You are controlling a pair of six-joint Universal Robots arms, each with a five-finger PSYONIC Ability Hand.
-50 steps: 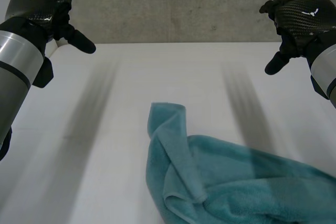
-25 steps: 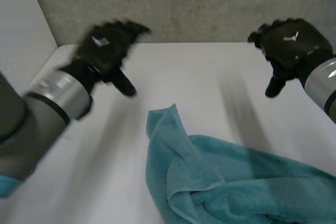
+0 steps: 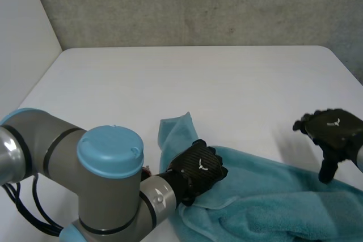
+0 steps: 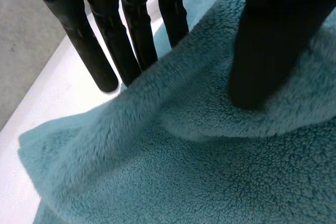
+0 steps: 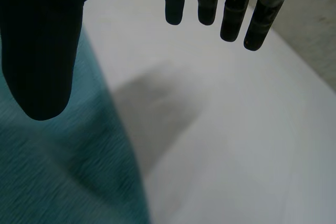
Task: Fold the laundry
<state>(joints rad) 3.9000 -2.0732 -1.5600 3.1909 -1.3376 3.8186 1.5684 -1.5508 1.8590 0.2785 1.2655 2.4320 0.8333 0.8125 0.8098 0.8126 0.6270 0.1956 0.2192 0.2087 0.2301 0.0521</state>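
Left hand (image 3: 198,169) rests on the left part of the teal towel (image 3: 272,202), fingers (image 4: 131,35) straight beyond a raised fold, thumb pressing the pile, nothing pinched. Right hand (image 3: 332,132) hangs spread and empty over the towel's far edge. Crumpled towel lies near-right on the white table (image 3: 198,83), which stretches open to the grey wall (image 3: 198,4).

No words or numbers are legible; a white emblem (image 3: 202,164) marks the left hand (image 3: 195,175) and right hand (image 3: 334,131).
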